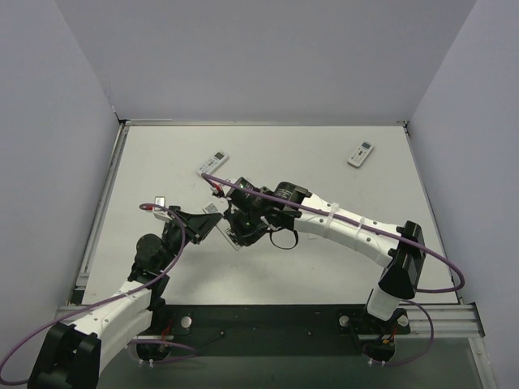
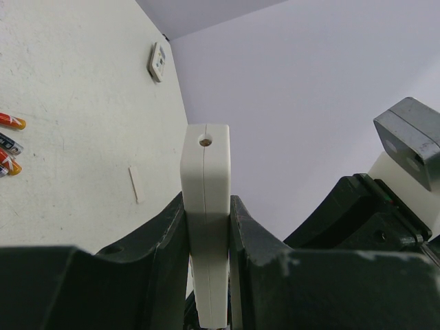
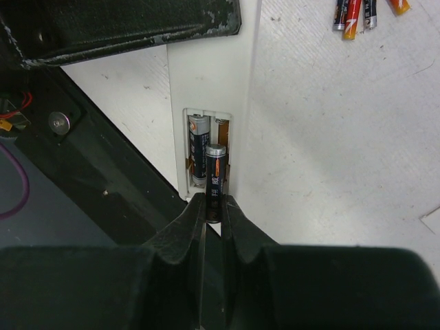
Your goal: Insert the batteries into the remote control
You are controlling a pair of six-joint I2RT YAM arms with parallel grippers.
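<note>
My left gripper [image 2: 206, 213] is shut on a white remote control [image 2: 205, 158] and holds it edge-on above the table; the remote also shows in the top view [image 1: 233, 240]. In the right wrist view the remote's back [image 3: 213, 75] has its battery bay open, with one dark battery [image 3: 199, 148] lying in the left slot. My right gripper [image 3: 214, 203] is shut on a dark battery with an orange stripe [image 3: 215, 172], its tip over the right slot. Several loose red-and-black batteries lie on the table [image 3: 350, 14], also seen from the left wrist [image 2: 8, 148].
Two other white remotes lie at the back of the table, one left [image 1: 213, 163] and one right [image 1: 360, 154]. A thin pale strip [image 2: 136, 184] lies on the table by the held remote. Both arms meet at the table's left middle [image 1: 243, 219].
</note>
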